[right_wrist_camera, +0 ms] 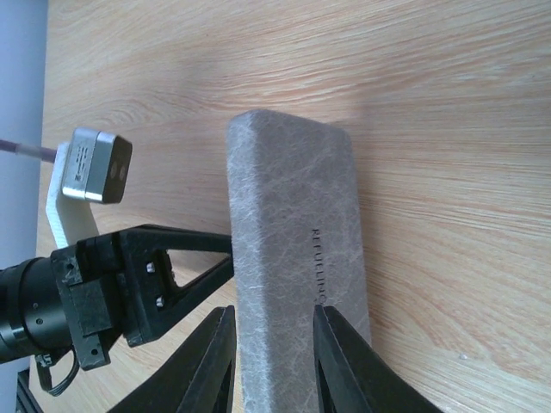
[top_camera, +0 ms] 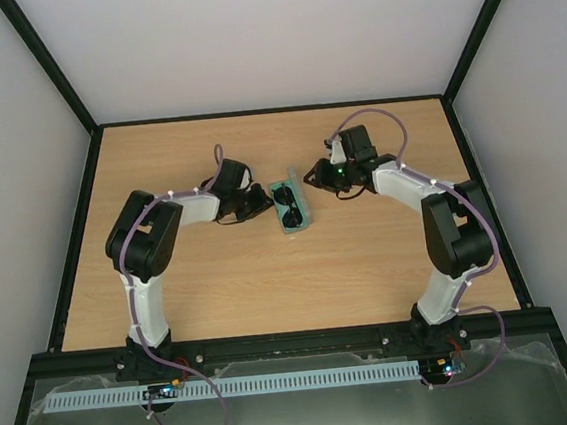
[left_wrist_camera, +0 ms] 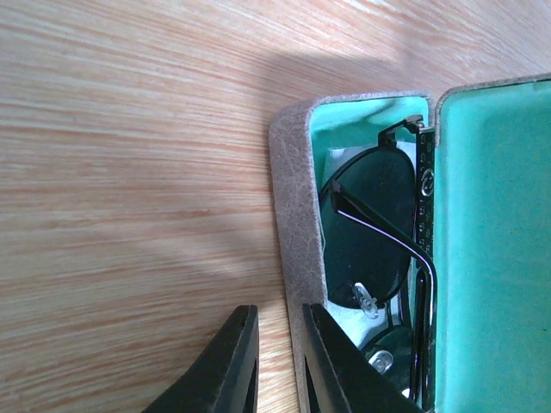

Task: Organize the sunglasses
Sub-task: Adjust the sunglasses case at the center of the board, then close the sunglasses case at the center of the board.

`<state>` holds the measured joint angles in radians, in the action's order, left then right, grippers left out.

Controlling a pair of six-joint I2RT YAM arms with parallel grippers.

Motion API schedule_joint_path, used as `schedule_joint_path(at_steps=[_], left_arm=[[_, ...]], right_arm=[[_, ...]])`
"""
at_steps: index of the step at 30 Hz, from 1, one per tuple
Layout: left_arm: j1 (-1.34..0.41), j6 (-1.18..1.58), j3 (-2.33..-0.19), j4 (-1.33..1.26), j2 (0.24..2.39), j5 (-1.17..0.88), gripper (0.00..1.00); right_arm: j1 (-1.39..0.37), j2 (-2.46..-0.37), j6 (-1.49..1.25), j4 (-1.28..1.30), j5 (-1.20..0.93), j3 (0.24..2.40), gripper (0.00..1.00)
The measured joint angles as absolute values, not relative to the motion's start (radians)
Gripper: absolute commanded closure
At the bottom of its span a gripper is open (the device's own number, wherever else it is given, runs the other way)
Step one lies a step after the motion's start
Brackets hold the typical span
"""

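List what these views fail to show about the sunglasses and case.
Sunglasses: second lens mostly cut off, left wrist view's bottom edge.
Case interior: behind its raised lid, right wrist view.
Left gripper: contact with case wall covered by its fingers.
Frame details: too small, top view.

The white-and-black left arm [top_camera: 146, 246] and the right arm [top_camera: 456, 231] both reach inward, elbows bowed out and wrists facing each other. The left pincer [left_wrist_camera: 280, 314] is low, jaws a narrow slit apart, grip unclear. The right pincer [right_wrist_camera: 274, 314] is clamped across the lid of the grey oblong case [right_wrist_camera: 293, 198].
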<state>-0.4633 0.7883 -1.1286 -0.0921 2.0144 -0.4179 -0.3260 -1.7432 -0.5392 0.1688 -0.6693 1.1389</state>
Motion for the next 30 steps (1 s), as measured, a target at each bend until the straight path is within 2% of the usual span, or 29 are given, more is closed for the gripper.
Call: schedule_joint_path(at_steps=[16,17,19,23,30], left_arm=[[-0.463,0.770,-1.182,-0.095,2.057,-0.430,0.83],[-0.463,0.770,-1.177,-0.100,2.055,-0.433,0.83],[-0.463,0.770,-1.165,-0.110,2.050,-0.438,0.83],[-0.463,0.771,-1.142,-0.133,2.043,-0.451,0.84],[-0.459,0.771,-1.137,-0.142,2.043,-0.461,0.85]], right_arm=[[-0.374,-1.762,-0.538,0.197,-0.626,1.155,0.73],[-0.374,-1.762,-0.538,0.197,-0.622,1.155,0.75],[-0.374,-1.762,-0.535,0.198,-0.618,1.155,0.85],[-0.377,-1.781,-0.533,0.200,-0.610,1.164,0.95],[-0.420,-1.831,-0.538,0.196,-0.587,1.221,0.96]])
